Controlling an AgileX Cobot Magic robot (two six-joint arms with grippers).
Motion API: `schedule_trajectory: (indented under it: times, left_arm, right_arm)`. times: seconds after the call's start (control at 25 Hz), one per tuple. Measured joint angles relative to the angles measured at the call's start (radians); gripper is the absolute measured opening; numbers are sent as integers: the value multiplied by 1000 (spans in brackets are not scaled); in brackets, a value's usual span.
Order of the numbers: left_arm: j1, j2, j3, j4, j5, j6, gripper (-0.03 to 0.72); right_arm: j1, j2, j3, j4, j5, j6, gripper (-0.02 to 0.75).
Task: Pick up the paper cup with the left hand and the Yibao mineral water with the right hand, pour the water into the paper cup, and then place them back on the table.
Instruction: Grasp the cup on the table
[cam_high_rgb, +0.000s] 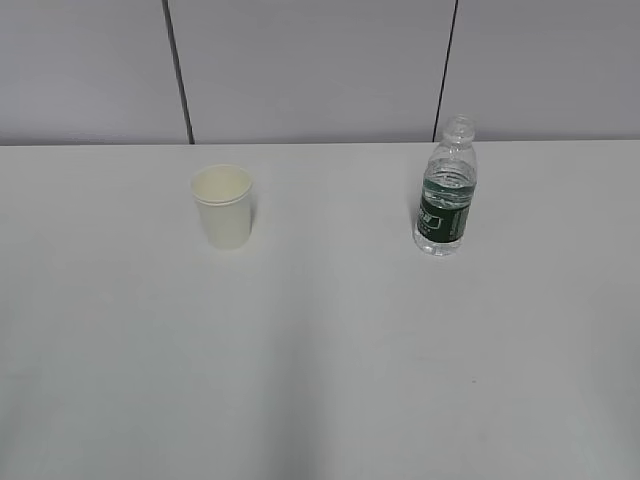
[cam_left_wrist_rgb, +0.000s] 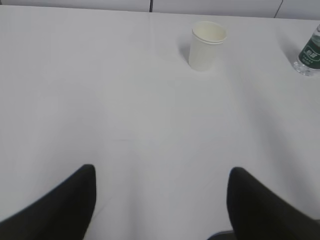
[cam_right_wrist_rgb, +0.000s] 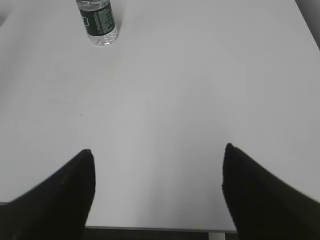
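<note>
The paper cup (cam_high_rgb: 224, 206) stands upright on the white table (cam_high_rgb: 320, 350), left of centre. It also shows in the left wrist view (cam_left_wrist_rgb: 206, 45). The Yibao mineral water bottle (cam_high_rgb: 446, 190) stands upright to the right, uncapped, with water (cam_high_rgb: 448, 180) up to above its green label. It shows in the right wrist view (cam_right_wrist_rgb: 98, 20) and at the left wrist view's right edge (cam_left_wrist_rgb: 310, 52). My left gripper (cam_left_wrist_rgb: 162, 172) is open and empty, well short of the cup. My right gripper (cam_right_wrist_rgb: 157, 152) is open and empty over the table's near edge, far from the bottle. Neither arm shows in the exterior view.
A grey panelled wall (cam_high_rgb: 320, 70) stands behind the table. The table's near edge (cam_right_wrist_rgb: 160, 230) shows under the right gripper, and its right edge (cam_right_wrist_rgb: 307, 25) at the top right of that view.
</note>
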Motion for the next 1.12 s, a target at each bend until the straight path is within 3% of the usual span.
schedule_trajectory:
  times: [0.16, 0.48, 1.12]
  left_arm:
    - [0, 0, -7, -5, -12, 0, 496]
    - [0, 37, -26, -56, -348, 0, 496]
    - [0, 530, -26, -55, -665, 105, 496]
  right_arm:
    - [0, 0, 0, 0, 0, 0, 585]
    - [0, 0, 0, 0, 0, 0, 585]
    - [0, 0, 0, -6, 0, 0, 585]
